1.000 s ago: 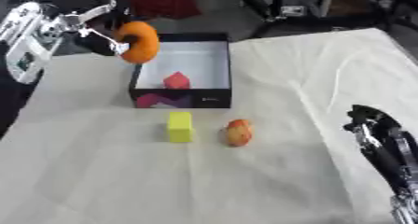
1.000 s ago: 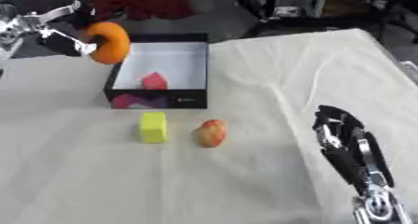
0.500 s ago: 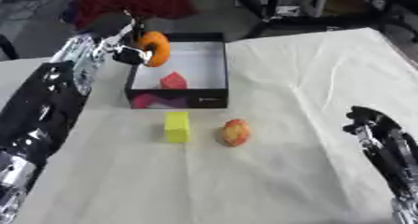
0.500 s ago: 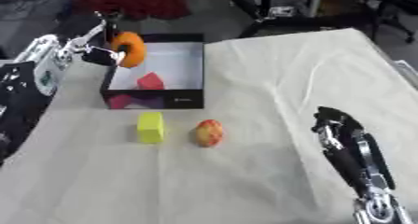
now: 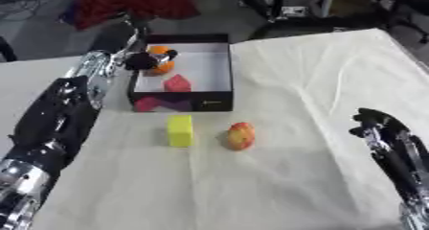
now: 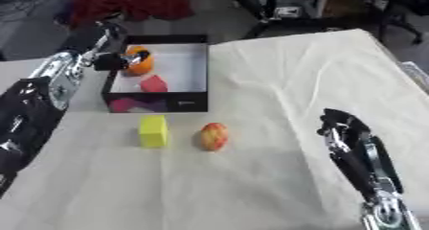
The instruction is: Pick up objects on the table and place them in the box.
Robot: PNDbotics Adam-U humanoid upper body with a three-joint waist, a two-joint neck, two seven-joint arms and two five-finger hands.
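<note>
Worktop [image 5: 318, 80] under cream cloth. Left hand [image 5: 144, 60] opening at orange ring [image 5: 162, 61], low inside box [image 5: 220, 68]. Uncurl only once ring clears rim, beside red piece [image 5: 177, 83]. Right hand [image 6: 339, 128] idle, fingers relaxed. Yellow block [image 5: 179, 130], apple [image 5: 241, 135] outside box, waiting.

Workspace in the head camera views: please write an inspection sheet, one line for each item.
Surface: table with pale cloth, creased.
Job's things: black box with white floor; red piece inside; orange object over the box's left part, being let go by the left hand; yellow block and red-yellow fruit on the cloth before the box.
Clutter: nothing seen.
Hands: left hand opening at the orange object; right hand idle at lower right.
Cables: loose on the floor at top left, beyond the table.
Surroundings: red cloth, dark equipment beyond the table.
</note>
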